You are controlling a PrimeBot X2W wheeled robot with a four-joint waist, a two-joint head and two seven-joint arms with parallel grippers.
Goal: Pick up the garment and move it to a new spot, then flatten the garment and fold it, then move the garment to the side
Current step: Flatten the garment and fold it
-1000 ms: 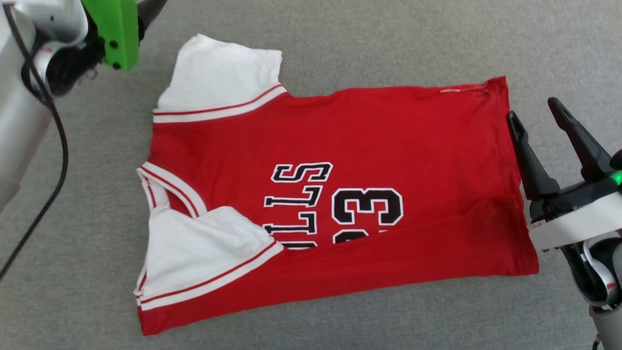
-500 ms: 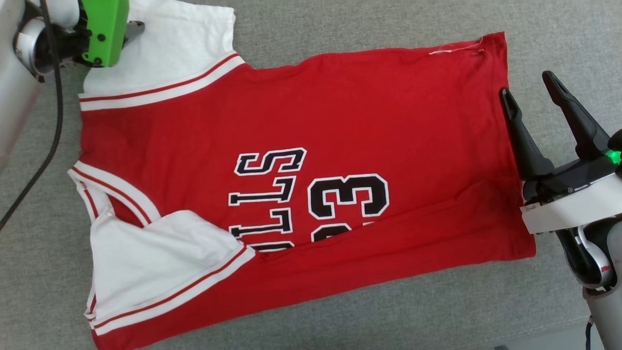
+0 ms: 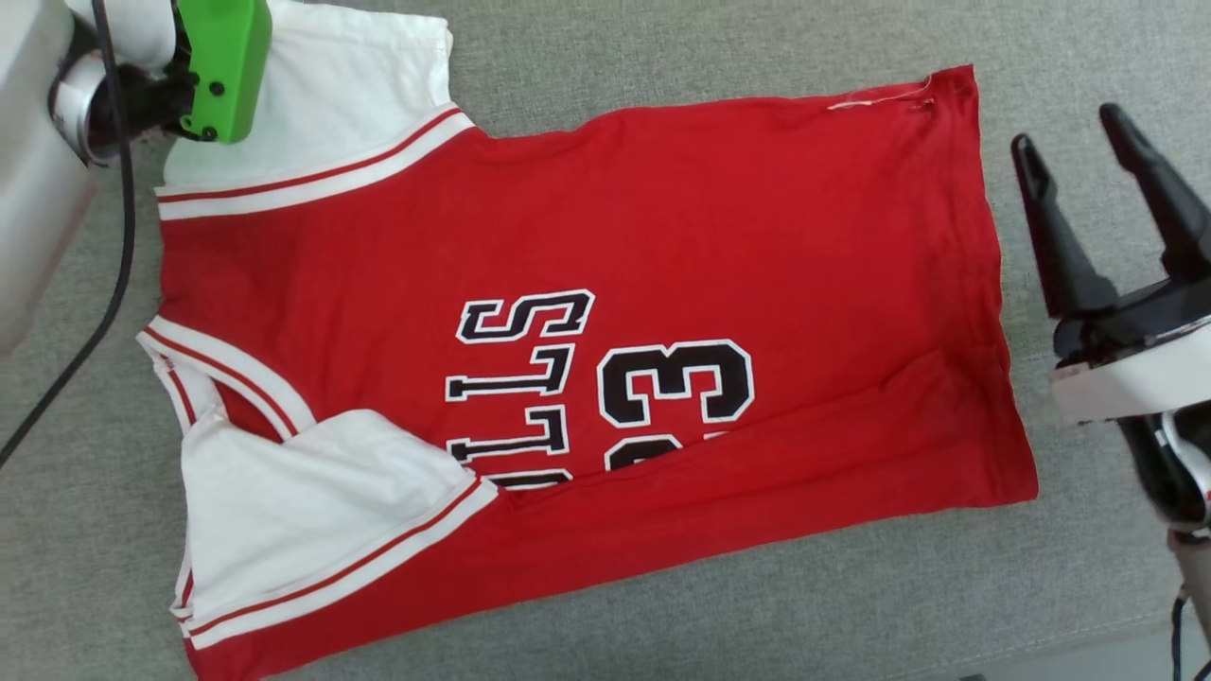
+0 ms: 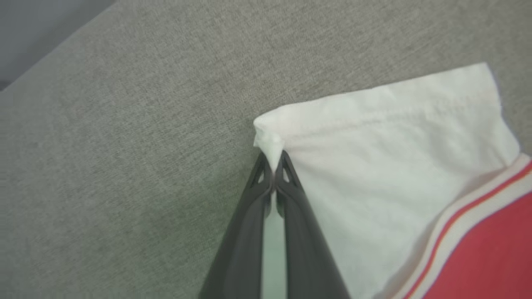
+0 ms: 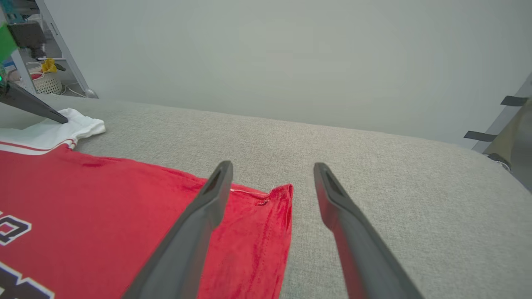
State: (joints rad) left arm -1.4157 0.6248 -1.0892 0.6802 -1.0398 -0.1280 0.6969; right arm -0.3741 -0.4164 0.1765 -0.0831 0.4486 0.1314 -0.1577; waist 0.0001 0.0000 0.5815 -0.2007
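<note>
Currently one garment (image 3: 662, 236), flat; left fingers (image 4: 245, 232) clamp its corner, right fingers (image 3: 1055, 236) spread, empty.

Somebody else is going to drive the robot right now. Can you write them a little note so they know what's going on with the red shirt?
The left gripper is shut, pinching the corner of the far white sleeve.
The right gripper is open, holding nothing, beside the hem.
The garment lies flat on the grey surface, lettering up.
Done: the near long edge and near sleeve are folded in over the front.
Left: probably fold the far sleeve and side in, finish folding, then move it aside.
</note>
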